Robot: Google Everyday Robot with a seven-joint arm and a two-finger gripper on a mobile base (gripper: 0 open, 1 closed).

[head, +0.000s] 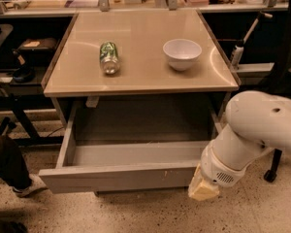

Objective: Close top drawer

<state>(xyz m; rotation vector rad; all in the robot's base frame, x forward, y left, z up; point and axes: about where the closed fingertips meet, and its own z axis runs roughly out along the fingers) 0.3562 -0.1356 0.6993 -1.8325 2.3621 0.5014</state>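
Note:
The top drawer [121,177] is a wide shallow grey drawer, pulled far out from under the tan table top [140,76]. It looks empty inside. Its flat front has small pale scuff marks right of centre. My white arm [252,135] reaches in from the right. My gripper [203,189] hangs low before the drawer front's right part, left of its corner. I cannot tell whether it touches the front.
A green can [108,57] lies on its side on the table top and a white bowl [182,53] stands to its right. Dark shelving and stands flank the table on both sides. A dark shape and a shoe [19,183] sit at the left on the speckled floor.

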